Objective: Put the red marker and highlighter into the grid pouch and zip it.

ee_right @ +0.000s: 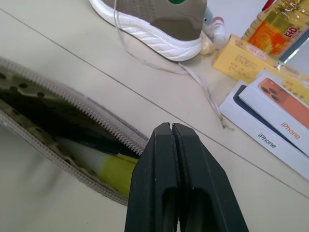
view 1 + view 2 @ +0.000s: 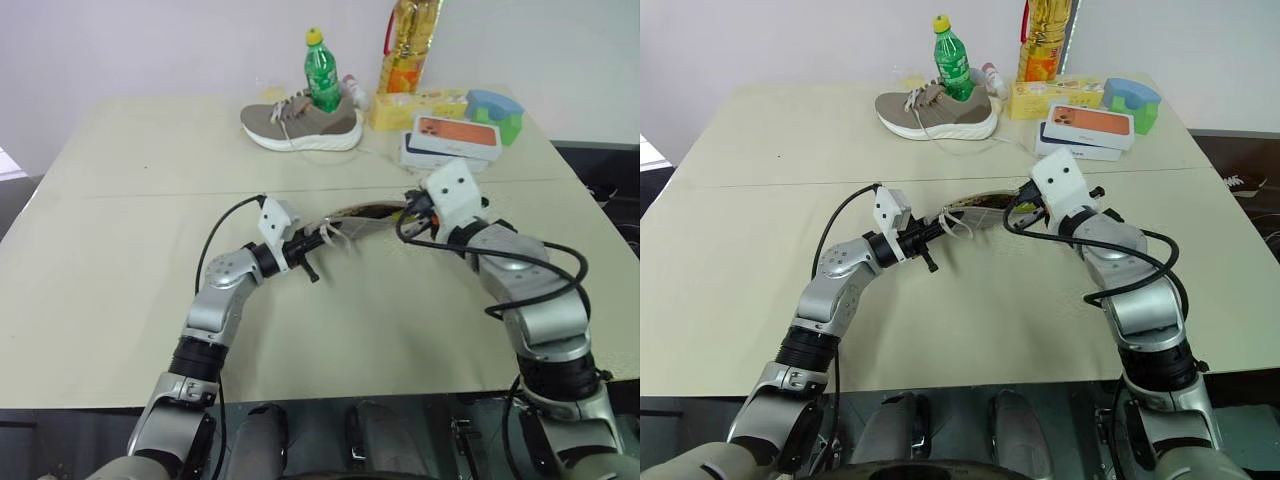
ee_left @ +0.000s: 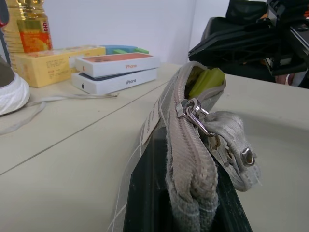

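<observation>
Two claws up over the pale tabletop (image 2: 120, 230), and between them I've got the flat grey fabric grid pouch with its white lines (image 2: 975, 212), lifted off the surface and lying roughly level. My left gripper (image 2: 312, 240) is pinched tight on the pouch's near end, right by the metal zip pull (image 3: 194, 112) and its grey cord tab, fingers fully closed on the fabric. My right gripper (image 1: 172, 145) has its two black fingers pressed flat together with nothing between them, tips just beside the pouch's far end. Zip is open along the top; through the mouth I can see the stubby yellow highlighter (image 1: 107, 169) lying inside against the lining, and a dark slim shape beside it that I can't make out well enough to call the red marker. Further back on the table: a beige sneaker with a white sole (image 2: 300, 124), a green plastic bottle standing in it (image 2: 321, 72), a bottle of golden oil (image 2: 408, 45), a yellow carton (image 2: 415, 108), and two stacked white phone boxes (image 2: 452, 142), well apart from the pouch.
</observation>
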### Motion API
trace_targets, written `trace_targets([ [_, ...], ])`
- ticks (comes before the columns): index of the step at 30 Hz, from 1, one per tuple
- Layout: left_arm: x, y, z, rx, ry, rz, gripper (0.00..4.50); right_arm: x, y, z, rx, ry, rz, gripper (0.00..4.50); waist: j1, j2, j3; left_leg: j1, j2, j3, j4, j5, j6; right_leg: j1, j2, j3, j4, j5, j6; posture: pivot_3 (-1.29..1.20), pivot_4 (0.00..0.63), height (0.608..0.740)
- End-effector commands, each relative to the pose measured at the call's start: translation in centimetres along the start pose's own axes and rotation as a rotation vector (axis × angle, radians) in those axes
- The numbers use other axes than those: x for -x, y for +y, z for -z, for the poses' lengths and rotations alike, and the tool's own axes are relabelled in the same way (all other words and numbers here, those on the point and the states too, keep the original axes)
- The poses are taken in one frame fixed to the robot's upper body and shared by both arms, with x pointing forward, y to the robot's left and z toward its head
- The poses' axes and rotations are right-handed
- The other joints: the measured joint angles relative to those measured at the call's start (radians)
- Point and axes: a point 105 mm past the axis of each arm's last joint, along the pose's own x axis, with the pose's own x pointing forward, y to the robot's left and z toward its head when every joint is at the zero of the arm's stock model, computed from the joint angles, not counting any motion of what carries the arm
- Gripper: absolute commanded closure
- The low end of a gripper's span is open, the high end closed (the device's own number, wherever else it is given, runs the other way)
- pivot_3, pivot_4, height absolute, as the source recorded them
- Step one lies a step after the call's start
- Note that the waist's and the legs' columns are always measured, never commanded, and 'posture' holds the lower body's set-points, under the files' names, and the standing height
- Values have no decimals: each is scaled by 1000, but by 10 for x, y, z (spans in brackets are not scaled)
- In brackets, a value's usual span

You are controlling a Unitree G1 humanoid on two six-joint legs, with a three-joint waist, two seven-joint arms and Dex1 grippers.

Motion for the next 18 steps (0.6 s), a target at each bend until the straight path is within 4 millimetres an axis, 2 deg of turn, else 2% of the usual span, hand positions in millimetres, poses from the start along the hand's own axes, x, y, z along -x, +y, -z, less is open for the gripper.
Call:
trace_targets([
  [1,-1,2,-20,-24,-68,3,4500,7,-7,-25,43,-129,54,4446,1,0,0,0,0,0,0,0,0,0,0,0,0,0,0,0,150,740],
  [3,0,3,-19,-20,-68,-5,4500,17,5,-46,-19,-230,-43,4446,1,0,0,0,0,0,0,0,0,0,0,0,0,0,0,0,150,740],
  [4,0,4,-20,-10,-73,-11,4500,22,13,-50,-41,-248,-98,4446,1,0,0,0,0,0,0,0,0,0,0,0,0,0,0,0,150,740],
  [9,-1,7,-21,38,-89,-28,4500,36,39,-45,-119,-227,-275,4446,2,0,0,0,0,0,0,0,0,0,0,0,0,0,0,0,150,740],
  [10,-2,7,-21,47,-90,-25,4500,37,46,-41,-128,-205,-298,3939,2,0,0,0,0,0,0,0,0,0,0,0,0,0,0,0,150,740],
  [11,-2,6,-21,52,-91,-24,4500,37,52,-36,-130,-178,-319,3657,2,0,0,0,0,0,0,0,0,0,0,0,0,0,0,0,150,740],
  [15,-4,3,-23,58,-93,-12,4500,33,77,-18,-134,-94,-357,1724,1,0,0,0,0,0,0,0,0,0,0,0,0,0,0,0,150,740],
  [18,-6,1,-23,59,-95,-9,4500,27,85,-17,-160,-85,-356,1724,0,0,0,0,0,-1,0,0,0,0,0,0,0,0,0,0,150,740],
])
